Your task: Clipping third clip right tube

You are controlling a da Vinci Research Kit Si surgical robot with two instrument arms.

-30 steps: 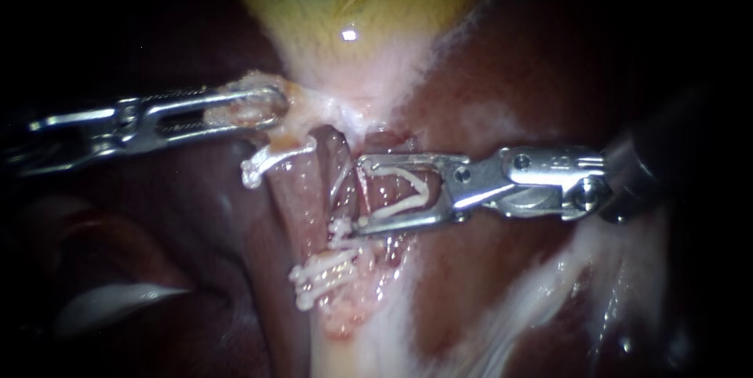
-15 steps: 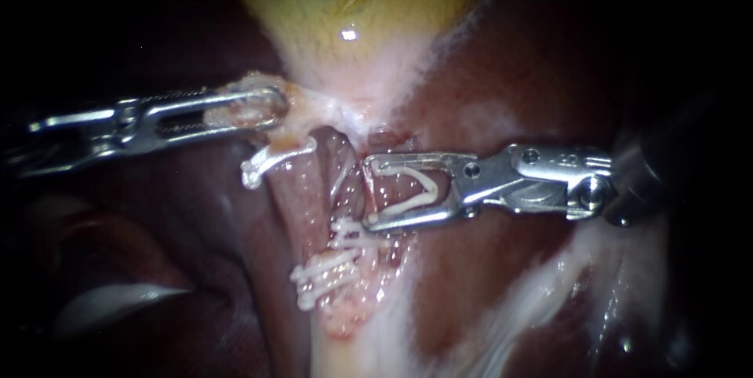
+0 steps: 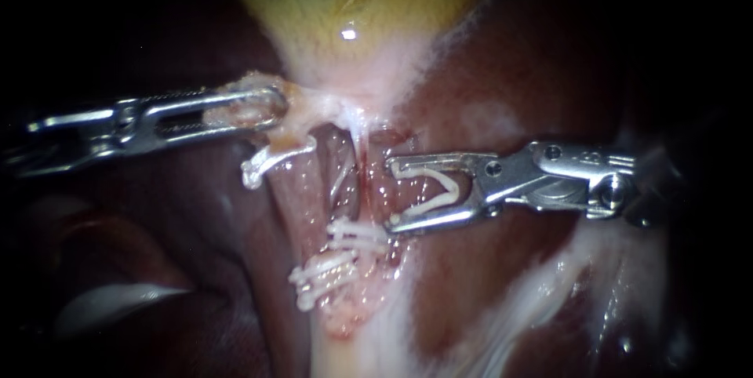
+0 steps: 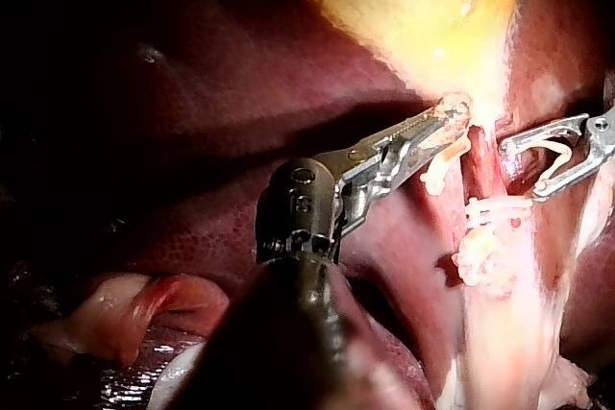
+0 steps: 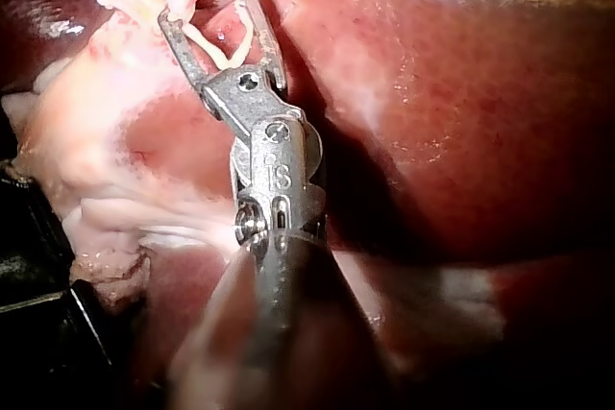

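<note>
My left instrument [image 3: 271, 105] [image 4: 450, 128] comes in from the left, its jaws shut on pale tissue at the gallbladder's [image 3: 353, 1] narrow end. My right instrument [image 3: 390, 194] [image 5: 207, 5] [image 4: 509, 165] holds a white V-shaped clip [image 3: 439, 190] [image 5: 216, 45] between its wide-apart jaws. Its tips stand just to the right of the right tube [image 3: 353, 190], not around it. Two white clips [image 3: 357, 230] [image 4: 495, 206] cross this tube lower down. Another white clip [image 3: 267, 160] sits on the left side, under the left jaws.
Dark red liver [image 3: 486, 284] surrounds the field. A wide pink tube [image 3: 302, 190] runs down beside the right tube. White fatty strands [image 3: 549, 284] lie below the right instrument. Frayed pale tissue [image 3: 345, 307] lies under the lower clips.
My right instrument has drawn back to the right with its clip, so its jaws no longer straddle the tube. The left instrument has held still.
</note>
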